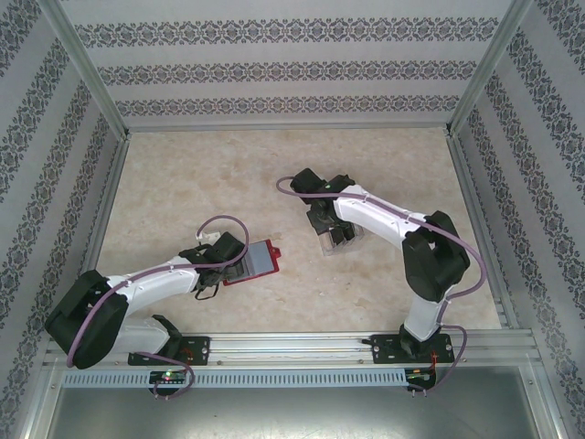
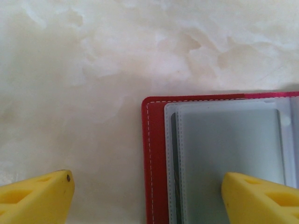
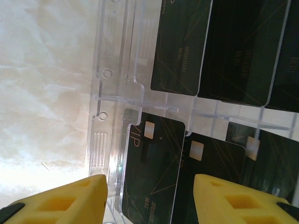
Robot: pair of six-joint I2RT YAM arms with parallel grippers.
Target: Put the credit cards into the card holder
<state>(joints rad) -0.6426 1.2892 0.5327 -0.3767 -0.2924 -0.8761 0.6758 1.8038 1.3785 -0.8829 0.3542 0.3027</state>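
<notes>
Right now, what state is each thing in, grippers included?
card holder: open, lying flat, grey sleeves up.
credit cards: sitting in slots, none gripped.
clear rack: loaded with the cards.
left gripper: open, above the holder's edge.
right gripper: closing, above the cards.

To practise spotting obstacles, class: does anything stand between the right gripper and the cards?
Nothing visible. The closing right gripper faces the cards directly; the clear rack holding them has its wall off to one side.
</notes>
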